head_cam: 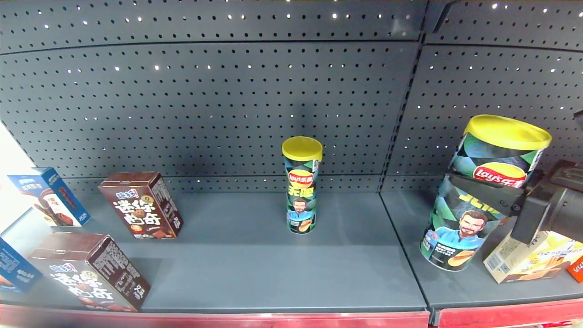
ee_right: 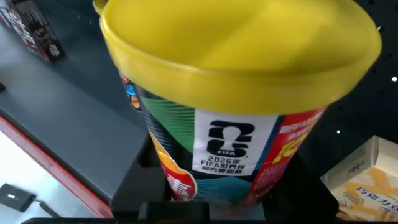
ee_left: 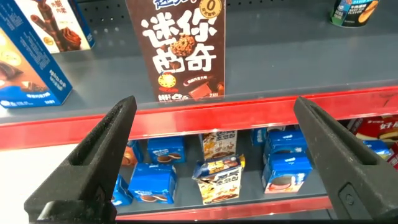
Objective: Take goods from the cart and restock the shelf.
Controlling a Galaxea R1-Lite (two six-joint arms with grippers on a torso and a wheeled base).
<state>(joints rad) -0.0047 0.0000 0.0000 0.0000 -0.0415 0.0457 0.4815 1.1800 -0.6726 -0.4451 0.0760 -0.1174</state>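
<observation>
My right gripper (head_cam: 489, 193) is shut on a large chips can (head_cam: 460, 228) with a yellow lid, gripping it around the middle at the right section of the grey shelf (head_cam: 255, 264). The can leans slightly, and I cannot tell whether its base touches the board. Up close, the can (ee_right: 242, 56) sits between the right gripper's (ee_right: 217, 190) dark fingers. A matching chips can (head_cam: 300, 187) stands upright mid-shelf near the pegboard. My left gripper (ee_left: 214, 168) hangs open and holds nothing, in front of the shelf's red edge (ee_left: 249, 109) and below a brown cookie box (ee_left: 183, 50).
Two brown cookie boxes (head_cam: 141, 205) (head_cam: 91, 273) and blue boxes (head_cam: 50, 196) stand on the shelf's left. A yellow-white box (head_cam: 533, 257) lies right of the held can. The shelf below holds several blue and brown boxes (ee_left: 217, 177). Bare board lies between the two cans.
</observation>
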